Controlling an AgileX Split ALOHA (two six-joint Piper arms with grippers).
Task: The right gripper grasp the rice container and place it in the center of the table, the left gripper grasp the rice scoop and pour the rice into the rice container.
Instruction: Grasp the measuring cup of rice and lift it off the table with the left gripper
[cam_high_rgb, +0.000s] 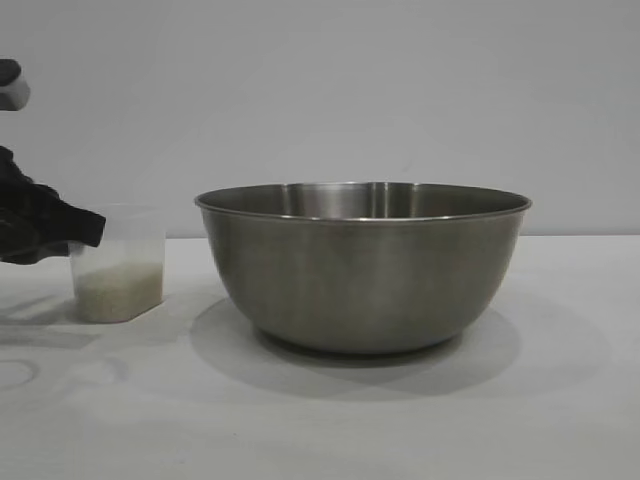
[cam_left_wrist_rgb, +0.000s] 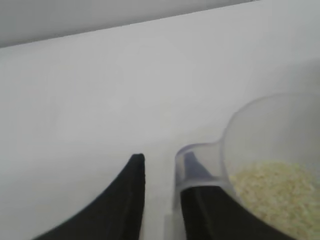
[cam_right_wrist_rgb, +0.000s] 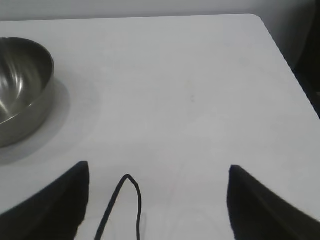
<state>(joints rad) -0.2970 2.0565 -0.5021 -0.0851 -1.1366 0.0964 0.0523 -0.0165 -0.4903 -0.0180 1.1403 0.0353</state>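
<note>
Rice (cam_high_rgb: 118, 290) sits in the bottom of the clear scoop (cam_high_rgb: 122, 262), which stands upright on the table (cam_high_rgb: 400, 420) near the left edge of the outside view, well apart from the steel bowl (cam_high_rgb: 364, 265). I count the bowl's half of the job as done: it rests on the table about mid-frame, and I see no grains in the part of its inside that shows.

From my left wrist camera, the left gripper (cam_left_wrist_rgb: 162, 192) has its two black fingers standing close together, with the scoop's loop handle (cam_left_wrist_rgb: 196, 167) passing over one of them. I judge the fingers are pinching in on that handle, but I cannot tell whether the hold is firm yet.

My right gripper (cam_right_wrist_rgb: 157, 200) is spread wide and holding nothing, parked over bare table with the bowl off to one side of its view.

What I judge is left: confirm the hold, lift the scoop, carry it over the bowl's rim and tip the rice in.
</note>
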